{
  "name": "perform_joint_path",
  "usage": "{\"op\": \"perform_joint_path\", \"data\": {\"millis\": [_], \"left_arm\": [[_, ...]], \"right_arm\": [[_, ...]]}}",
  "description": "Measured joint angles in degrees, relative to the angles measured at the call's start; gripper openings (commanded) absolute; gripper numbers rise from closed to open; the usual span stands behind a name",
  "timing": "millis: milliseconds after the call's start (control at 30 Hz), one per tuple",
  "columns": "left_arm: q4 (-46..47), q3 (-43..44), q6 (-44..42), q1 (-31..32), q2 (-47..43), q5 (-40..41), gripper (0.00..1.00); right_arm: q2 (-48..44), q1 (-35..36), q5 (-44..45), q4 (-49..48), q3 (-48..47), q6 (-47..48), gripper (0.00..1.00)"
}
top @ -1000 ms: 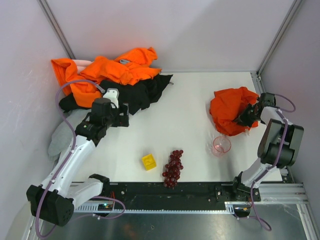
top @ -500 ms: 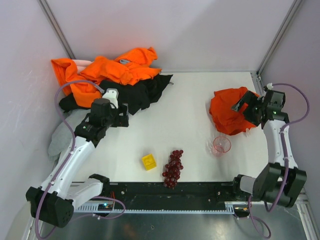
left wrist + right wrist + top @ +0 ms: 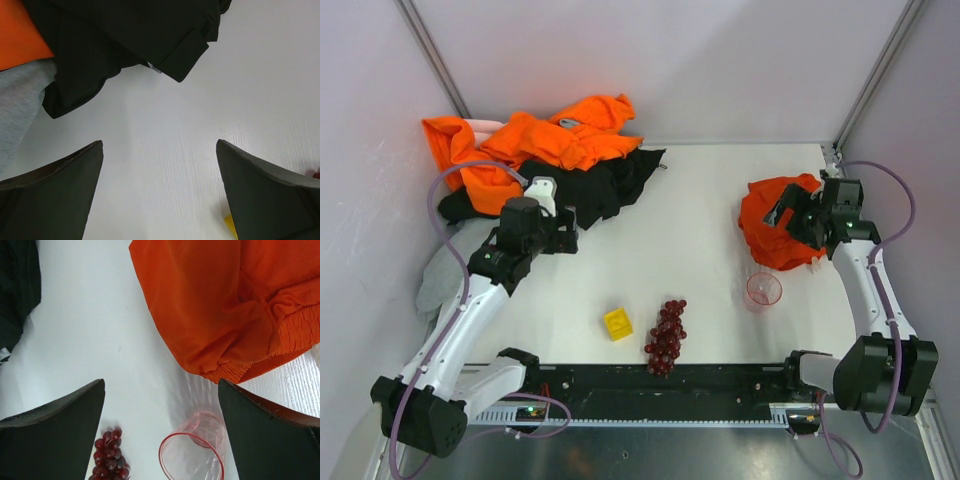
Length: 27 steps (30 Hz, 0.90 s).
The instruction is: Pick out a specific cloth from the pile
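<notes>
At the far left corner of the table (image 3: 700, 200), the pile (image 3: 535, 150) is heaped against the walls: bright orange garments (image 3: 560, 140) are draped over a black garment (image 3: 610, 185), and a grey piece (image 3: 445, 270) is spread at the near side. The left gripper (image 3: 565, 238) is held by the near edge of the black garment with its jaws spread wide; nothing is gripped, and only bare table is seen between its fingers (image 3: 60, 195). Near the front middle, a yellow block (image 3: 617, 323) and a bunch of dark red grapes (image 3: 666, 337) are set close together. Further right, a clear pink cup (image 3: 763, 290) is placed just near of the cloth (image 3: 770, 230), which is bunched on the right side of the table, well apart from the pile. The right gripper (image 3: 790, 216) is held over the cloth's right part, jaws fully parted and empty; in the right wrist view the cloth is seen beyond the fingertips, not between them.
</notes>
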<state>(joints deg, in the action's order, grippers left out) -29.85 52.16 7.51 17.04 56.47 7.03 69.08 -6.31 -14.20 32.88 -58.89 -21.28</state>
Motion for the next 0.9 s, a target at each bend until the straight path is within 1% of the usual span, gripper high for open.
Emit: {"op": "perform_joint_path", "data": {"millis": [267, 367, 500, 600, 733, 900], "left_arm": [[0.96, -0.02, 0.24, 0.04, 0.04, -4.92, 1.00], [1.18, -0.02, 1.49, 0.11, 0.00, -7.48, 1.00], [1.44, -0.94, 4.02, 0.11, -1.66, -10.71, 1.00], [1.49, -2.47, 6.25, 0.11, -4.83, -12.24, 0.99], [1.44, -4.59, 9.11, 0.11, -9.09, -12.37, 1.00], [0.55, -7.82, 12.37, 0.11, -13.94, -12.31, 1.00]], "right_arm": [[-0.11, 8.35, 8.52, 2.05, 0.07, 1.38, 0.99], [-1.99, 11.02, 11.41, 3.06, 1.03, 2.16, 0.99], [-6.91, 11.43, 13.09, 3.65, 3.89, 2.73, 0.99], [-11.52, 11.43, 13.64, 4.15, 6.27, 2.89, 0.99], [-17.64, 11.43, 13.53, 5.38, 9.18, 2.78, 0.99], [-24.37, 11.43, 13.31, 7.37, 10.34, 1.75, 0.99]]}}
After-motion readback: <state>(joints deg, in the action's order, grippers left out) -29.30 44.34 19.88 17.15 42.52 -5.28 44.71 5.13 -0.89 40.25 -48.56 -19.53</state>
